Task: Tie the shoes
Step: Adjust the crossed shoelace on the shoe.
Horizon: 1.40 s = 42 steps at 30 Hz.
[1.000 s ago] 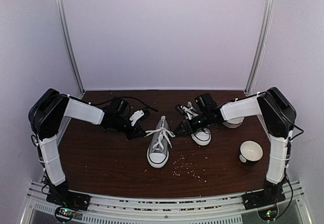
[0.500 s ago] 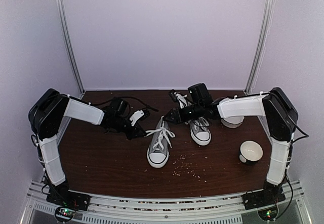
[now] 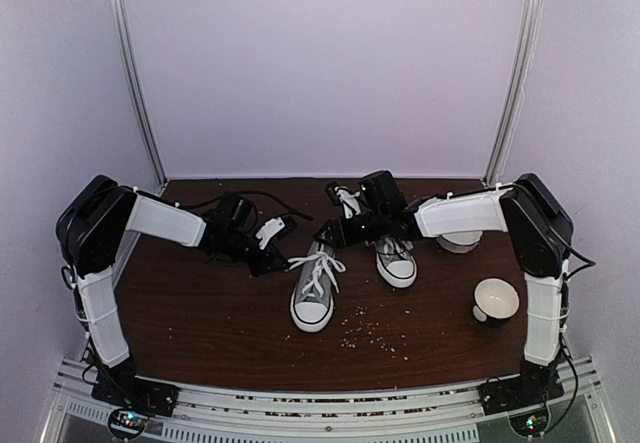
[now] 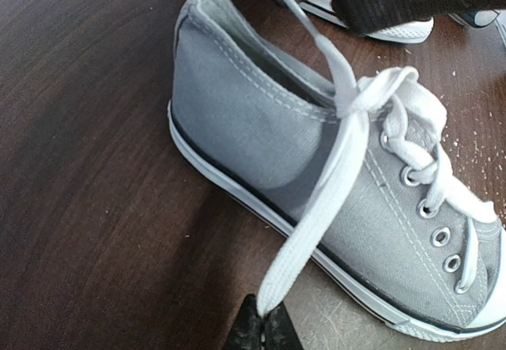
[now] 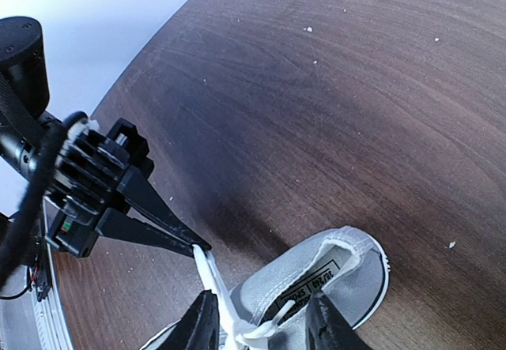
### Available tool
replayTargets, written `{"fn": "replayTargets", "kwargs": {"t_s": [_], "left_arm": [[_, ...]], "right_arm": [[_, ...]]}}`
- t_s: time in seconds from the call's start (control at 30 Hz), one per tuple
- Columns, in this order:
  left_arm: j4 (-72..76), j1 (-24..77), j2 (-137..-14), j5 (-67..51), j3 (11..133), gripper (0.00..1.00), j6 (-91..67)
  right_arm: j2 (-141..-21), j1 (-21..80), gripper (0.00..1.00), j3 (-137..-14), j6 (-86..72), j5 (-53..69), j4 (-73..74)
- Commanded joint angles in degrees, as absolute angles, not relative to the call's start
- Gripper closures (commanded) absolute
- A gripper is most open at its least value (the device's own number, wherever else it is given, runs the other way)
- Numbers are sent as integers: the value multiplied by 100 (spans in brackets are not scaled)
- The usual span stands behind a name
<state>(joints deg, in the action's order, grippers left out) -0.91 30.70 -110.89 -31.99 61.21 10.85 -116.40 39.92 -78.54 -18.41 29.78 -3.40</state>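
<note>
Pale lilac walls and two metal posts enclose a dark brown wood-grain counter [image 3: 200, 313] that carries the pair of small grey canvas sneakers with white toe caps and white laces. One sneaker [image 3: 314, 291] lies near the counter's centre with its toe toward the near edge. The second sneaker [image 3: 396, 259] lies just beside it, to the right and farther back, its heel end hidden under the right arm. The left tool [image 4: 262, 328] is clamped tip to tip on the end of a flat white lace [image 4: 316, 223]. That lace runs stretched from the tips up to the crossing at the top eyelets of the central sneaker. A second strand [image 4: 316, 42] rises from that crossing toward the right tool [image 5: 265, 325], which hangs over the heel opening. Its fingers [image 5: 202, 322] stand apart in the right wrist view, with lace passing between them. Whether either finger touches the lace cannot be told. Pale crumbs [image 3: 375, 333] are scattered on the counter near the central toe cap. A white bowl [image 3: 495, 298] sits near the right edge, well apart from both sneakers.
</note>
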Motion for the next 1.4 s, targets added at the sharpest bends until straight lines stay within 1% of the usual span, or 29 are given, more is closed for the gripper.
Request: {"fn": "replayTargets", "kwargs": {"t_s": [0.0,0.13,0.2,0.37,0.73,0.93,0.97,1.0,1.1,1.2,1.3,1.37], "left_arm": [[106,3059,-10884,-3302,6112,98,1088],[97,3059,-10876,-3304,6119,98,1099],[97,3059,-10881,-3298,6109,98,1099],[102,3059,-10872,-3313,6117,98,1090],[149,3059,-10930,-3348,6179,99,1020],[152,3075,-10976,-3424,6180,99,1009],[150,3076,-10970,-3473,6183,97,1023],[149,3081,-10957,-3530,6180,93,1064],[216,3118,-10765,-3790,6045,75,1284],[513,3122,-10327,-4109,5775,62,1487],[587,3136,-10024,-4227,5692,55,1624],[418,3200,-9984,-4069,5884,54,1643]], "right_arm": [[-11820,4098,63,-7994,-1830,2797,-273],[-11851,4104,63,-7980,-1854,2744,-332],[-11880,4104,68,-8029,-1854,2790,-340],[-11880,4119,100,-8086,-1881,2920,-405],[-11386,4297,100,-8167,-1679,3399,-383],[-11053,4301,100,-7940,-1609,3389,-305],[-11002,4298,100,-7894,-1582,3358,-281],[-10967,4290,100,-7854,-1562,3325,-267],[-11022,4265,100,-7820,-1561,3283,-240],[-11120,4230,100,-7830,-1641,3339,-288],[-11136,4197,100,-7816,-1705,3341,-340],[-11120,4172,100,-7793,-1684,3278,-291]]}}
